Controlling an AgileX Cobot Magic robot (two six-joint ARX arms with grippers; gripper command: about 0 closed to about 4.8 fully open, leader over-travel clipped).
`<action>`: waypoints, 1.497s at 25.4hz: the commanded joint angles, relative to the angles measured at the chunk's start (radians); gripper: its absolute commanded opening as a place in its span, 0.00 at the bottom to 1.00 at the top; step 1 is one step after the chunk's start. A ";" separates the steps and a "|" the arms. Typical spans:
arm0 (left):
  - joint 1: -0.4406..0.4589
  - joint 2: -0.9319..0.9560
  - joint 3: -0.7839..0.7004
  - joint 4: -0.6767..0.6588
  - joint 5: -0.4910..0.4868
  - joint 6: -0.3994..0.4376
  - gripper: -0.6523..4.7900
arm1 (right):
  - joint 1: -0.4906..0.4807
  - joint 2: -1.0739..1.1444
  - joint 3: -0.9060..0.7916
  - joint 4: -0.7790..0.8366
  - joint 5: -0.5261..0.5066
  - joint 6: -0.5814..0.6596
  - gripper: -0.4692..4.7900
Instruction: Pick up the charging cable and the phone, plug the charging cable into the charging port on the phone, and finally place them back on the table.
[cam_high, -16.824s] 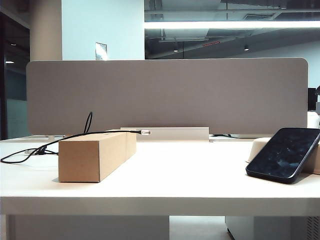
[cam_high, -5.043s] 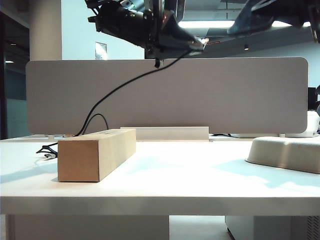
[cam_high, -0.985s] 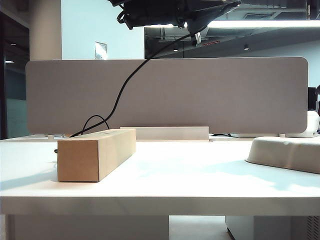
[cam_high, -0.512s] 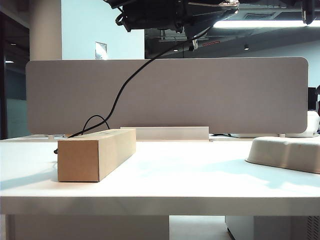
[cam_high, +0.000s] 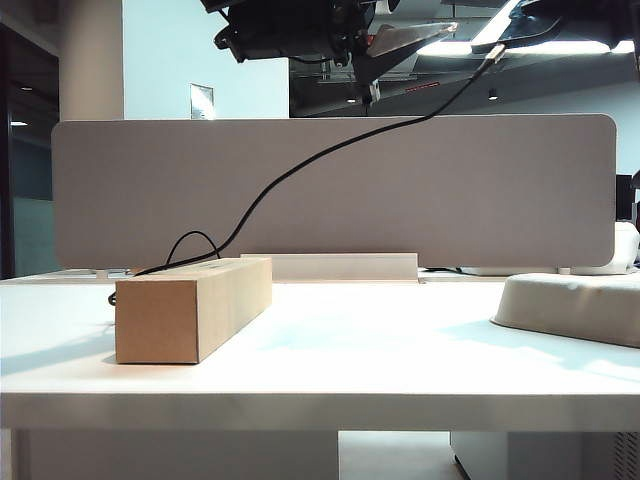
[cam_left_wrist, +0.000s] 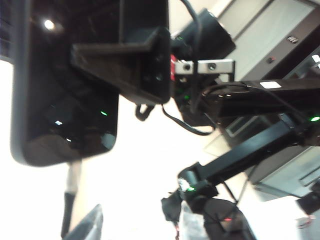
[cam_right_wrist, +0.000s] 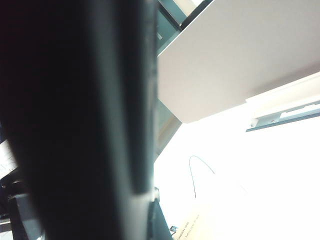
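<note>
exterior: cable (cam_high: 300, 165) is being strung from the box (cam_high: 190, 308) to the phone (cam_high: 545, 22) overhead | left wrist: plug (cam_left_wrist: 73, 180) is being shown seated in the phone, left gripper (cam_left_wrist: 135, 222) spread, empty | right wrist: right gripper (cam_right_wrist: 75, 120) is being kept clamped on the phone

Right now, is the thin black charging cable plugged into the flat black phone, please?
Apparently plugged in: silver plug of the charging cable meets the phone at its short edge.
</note>
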 joint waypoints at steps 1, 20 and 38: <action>0.031 -0.010 0.006 -0.063 0.016 0.004 0.40 | -0.010 -0.007 0.006 -0.079 0.013 -0.010 0.08; 0.167 -0.315 0.006 -0.624 -1.386 0.438 0.11 | -0.010 0.180 0.005 -0.614 0.183 -0.181 0.08; 0.167 -0.426 0.004 -0.667 -1.403 0.435 0.11 | -0.010 0.259 0.005 -0.768 0.291 -0.160 0.17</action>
